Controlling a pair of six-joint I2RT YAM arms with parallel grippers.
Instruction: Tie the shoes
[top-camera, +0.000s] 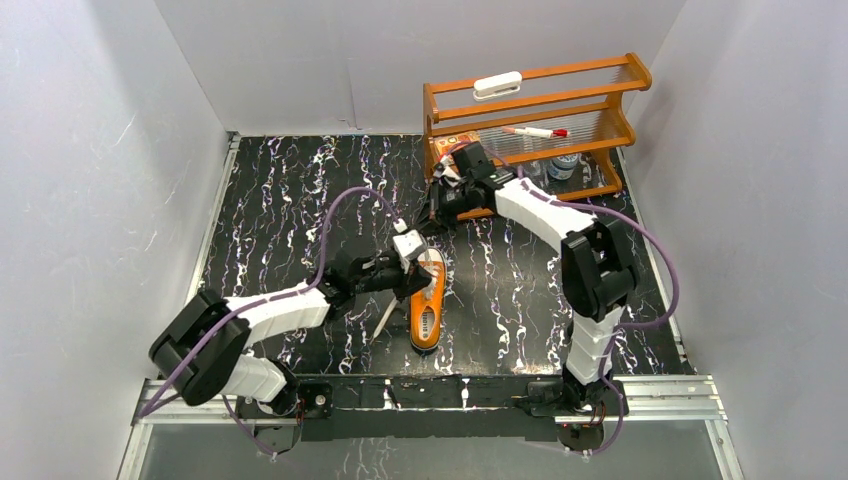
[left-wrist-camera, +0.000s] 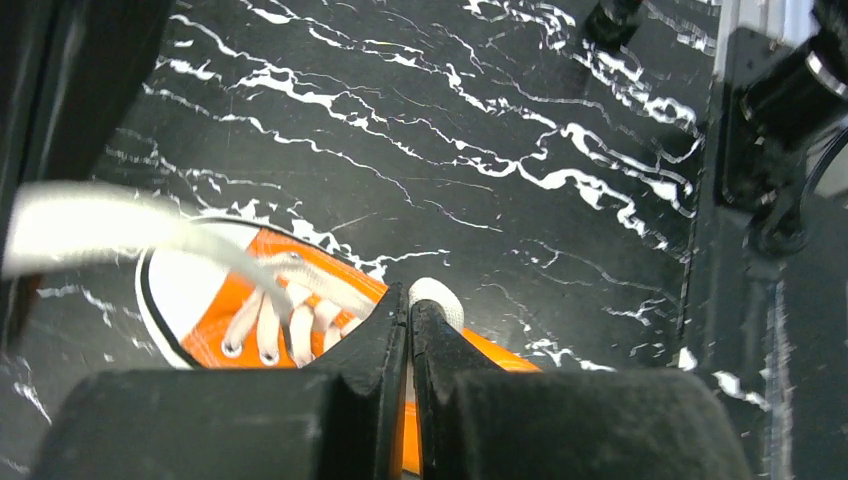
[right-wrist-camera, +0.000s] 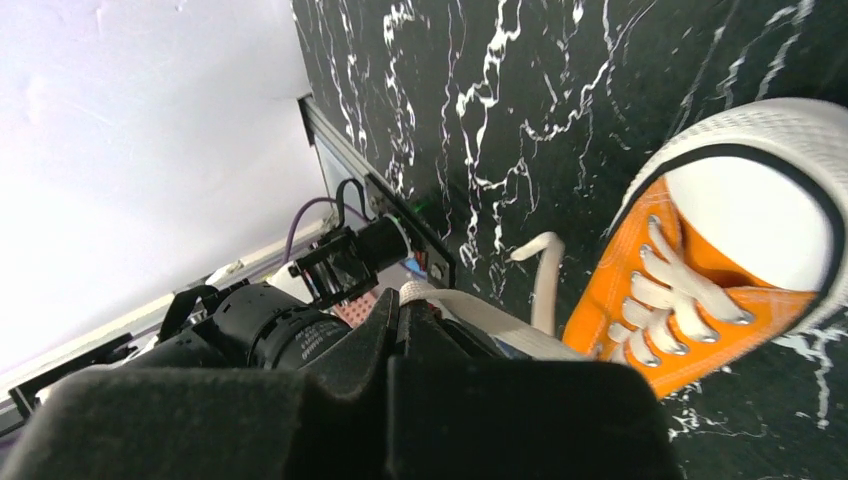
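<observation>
Black marbled surface (top-camera: 300, 200): the orange sneaker (top-camera: 428, 310) lies near its front middle, toe pointing rearward; left claw (left-wrist-camera: 410, 302) and right claw (right-wrist-camera: 398, 300), fingers pressed together, each pinch a white lace (right-wrist-camera: 470, 312)

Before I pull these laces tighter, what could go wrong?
Nothing pins the small orange canvas sneaker, so both shut grippers pulling its long white laces could drag or tip it. The right gripper sits close to the wooden rack; pulling farther back may hit it. The left gripper pinches only at its tips, so that lace could slip.
</observation>
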